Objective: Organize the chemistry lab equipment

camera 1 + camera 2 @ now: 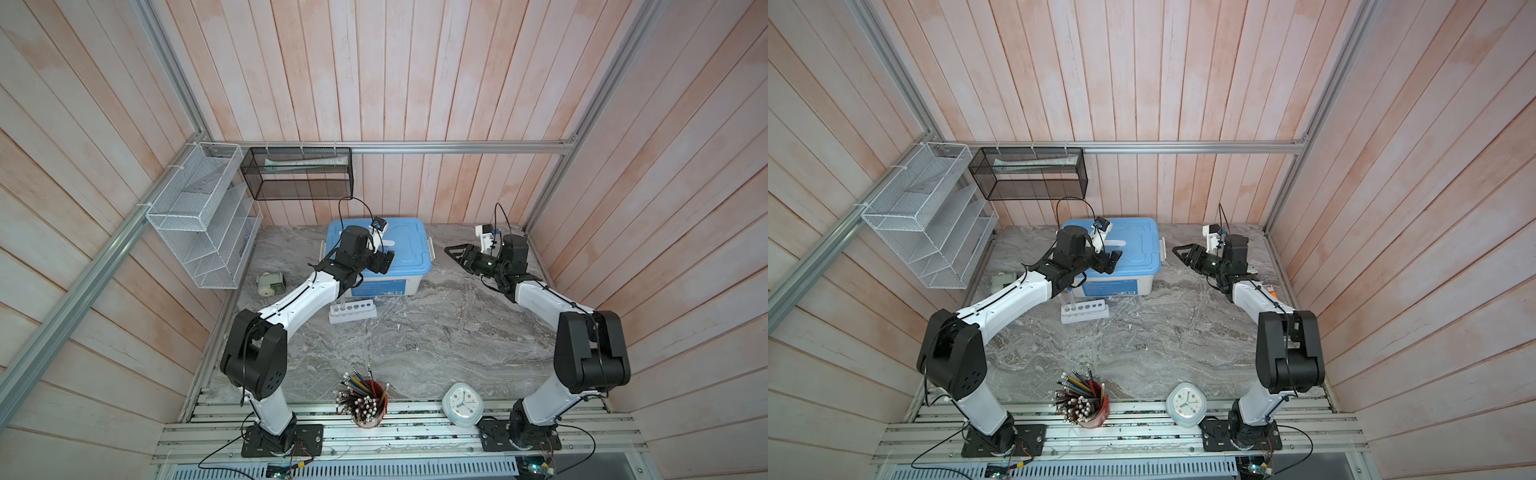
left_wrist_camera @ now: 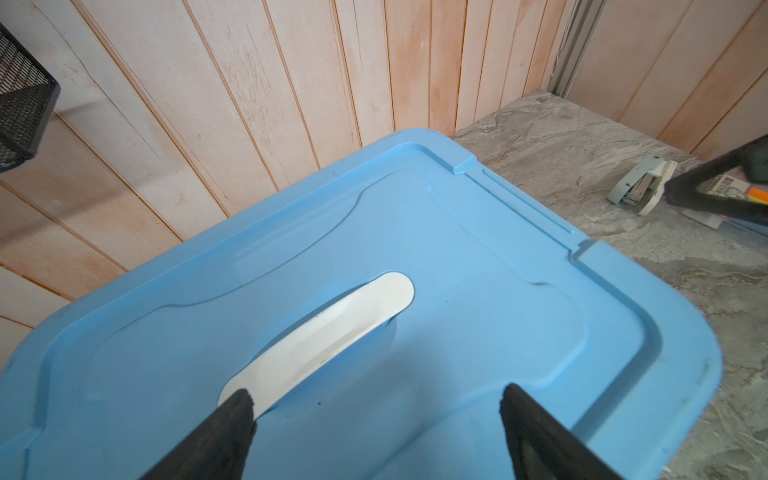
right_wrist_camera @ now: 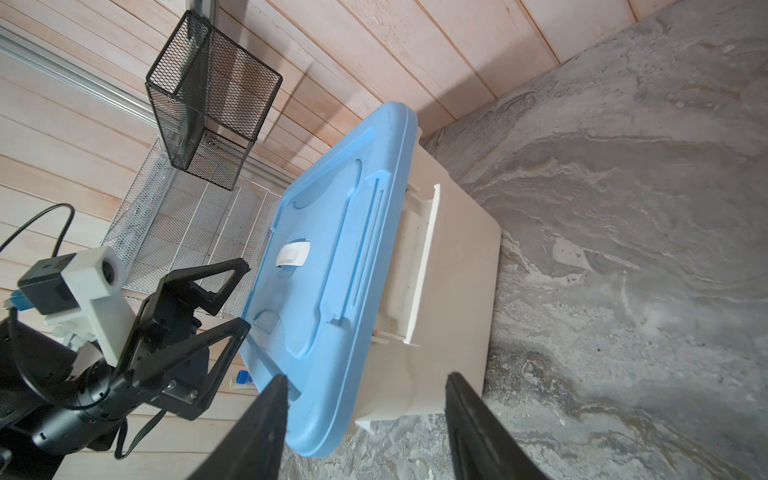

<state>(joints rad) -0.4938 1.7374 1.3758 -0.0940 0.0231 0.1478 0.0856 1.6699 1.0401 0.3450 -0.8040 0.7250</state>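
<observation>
While the blue lid [image 1: 399,243] sits shut on the box [image 1: 382,286], here's the danger in both top views. The white six-hole rack [image 1: 353,312] stands just in front of that box. The left forearm [image 1: 307,293] crosses right above the end of it where the clear tubes [image 1: 1070,296] stand upright. A low sweep of that arm, or a box dragged forward by a lid that won't release, could tip them, I'd say. The left gripper [image 1: 381,262] hovers over the lid, jaws wide, nothing in them. The right gripper [image 1: 455,255] hangs off the box's right side, jaws parted, empty too.

Left wrist view now: the white handle [image 2: 328,332] lies between the fingertips but off to one side, with one tip over its end. Drop straight down and that finger likely lands on the handle rather than beside it.

Right wrist view: the side latch [image 3: 422,266] stands out from the wall, seemingly undone. Whether the opposite side is undone I can't tell. A blue cap [image 3: 243,377] peeks past the lid's edge, too little showing to name the piece.

The rack itself is low and white, with one row of dark holes, the rest looking empty.
</observation>
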